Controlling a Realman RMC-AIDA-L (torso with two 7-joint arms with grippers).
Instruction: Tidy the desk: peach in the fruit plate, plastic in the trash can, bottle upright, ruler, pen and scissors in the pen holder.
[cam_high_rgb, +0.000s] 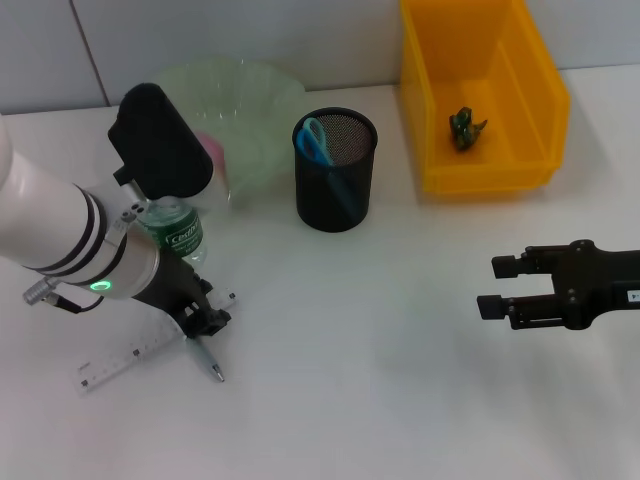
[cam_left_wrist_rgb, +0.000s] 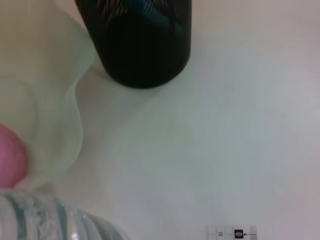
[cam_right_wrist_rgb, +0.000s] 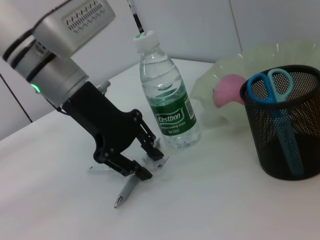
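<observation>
A white counter carries everything. Far across it from the left tool sits the yellow trash can, a scrap of dark green plastic already inside. Just beyond the left tool stands the pale green fruit plate, holding the pink peach. Beside the plate, the black mesh pen holder contains the blue scissors. The water bottle stands upright right behind the left tool.

So four jobs look finished; the ruler and pen remain.

The left tool is down at the counter, its fingers spread over the clear ruler and the grey pen, which lie together beneath it. The right tool hovers well off to the side, fingers apart and empty.

Open counter lies between the two tools; the bottle crowds the left tool's far side.
</observation>
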